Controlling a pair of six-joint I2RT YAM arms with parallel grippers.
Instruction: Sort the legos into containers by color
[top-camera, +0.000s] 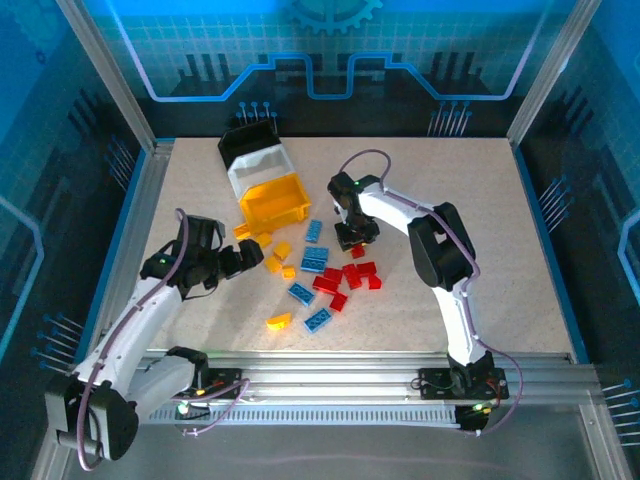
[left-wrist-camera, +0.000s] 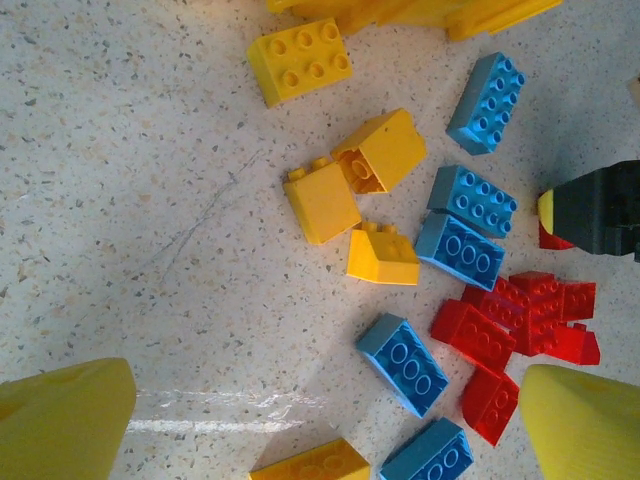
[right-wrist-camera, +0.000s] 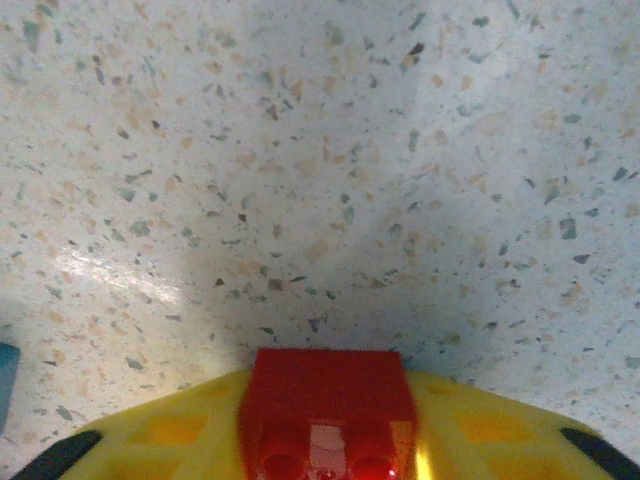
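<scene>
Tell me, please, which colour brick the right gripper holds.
Red brick, clearest in the right wrist view.

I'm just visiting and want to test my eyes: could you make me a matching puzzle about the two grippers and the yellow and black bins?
Things:
1. left gripper
2. right gripper
3. yellow bin
4. black bin

States or places:
A. shut on a red brick
B. bin farthest from the loose bricks
C. open, holding nothing
D. bin nearest the loose bricks

Pairs: 1-C, 2-A, 3-D, 4-B.
</scene>
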